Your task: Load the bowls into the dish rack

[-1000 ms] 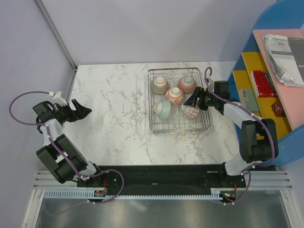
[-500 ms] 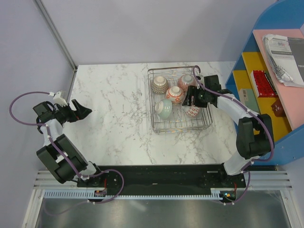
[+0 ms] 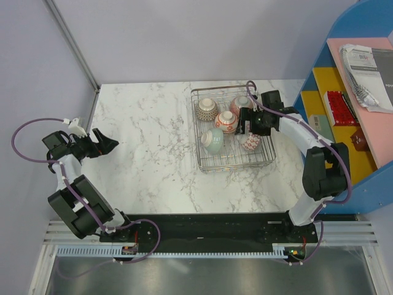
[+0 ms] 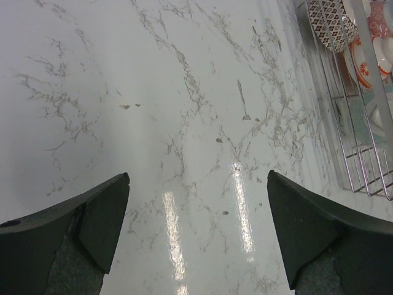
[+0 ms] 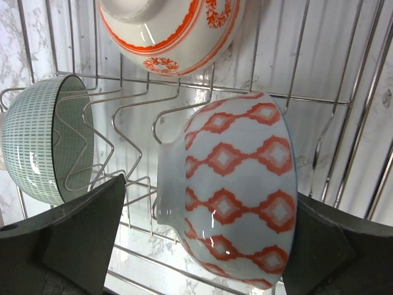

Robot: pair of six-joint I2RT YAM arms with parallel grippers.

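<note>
Five bowls by my count sit inside the silver wire dish rack (image 3: pixel 195 132) at the far right of the white marble surface (image 3: pixel 147 135). Each is tipped on its side or upside down between the upright tines, which I take to be what stops them rolling and lets them drain.

The nearest is the white bowl with the orange-red diamond pattern (image 5: pixel 233 184). It lies on its side at the near right of the rack, with its pale ringed base pointing towards the pale green bowl with fine dashes (image 5: pixel 37 147), and a bent wire props it under the foot. Beyond it leans the white bowl with orange-red rings and sprigs (image 5: pixel 166 31). A grey-black patterned bowl (image 3: pixel 207 109) and a pinkish-red one (image 3: pixel 241 104) stand along the far row.

The right tool (image 3: pixel 247 125) hangs over the diamond bowl with its fingers spread wide. In its own camera one finger shows on each side of the bowl. The left finger stands apart from the base. The right one is close by the rim, and I cannot tell whether it touches. It holds nothing, and the bowl looks to rest on the wires alone.

The left tool (image 4: pixel 198 178) is well away over the left side of the surface, gaping wide and empty, probably parked out of the way.
</note>
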